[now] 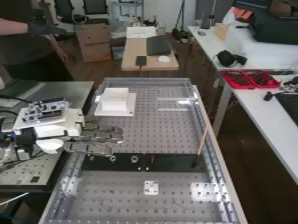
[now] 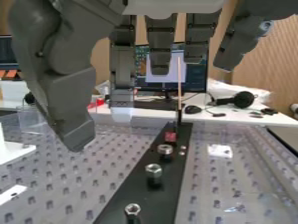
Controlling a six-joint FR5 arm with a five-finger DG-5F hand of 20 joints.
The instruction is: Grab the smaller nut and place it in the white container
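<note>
Smaller nut (image 2: 132, 209), as I judge it the narrow one nearest my wrist camera, sits upright on the black strip (image 2: 171, 182), ungrasped. My hand (image 1: 100, 135) hangs empty near it over the bench edge, fingers extended and thumb well apart, my arm (image 1: 60, 129) at the high view's left. Farther out, the white container (image 1: 115, 103) stands at the bench's far left. I judge the job at its outset: grasp, lift, carry and release all remain.
</note>
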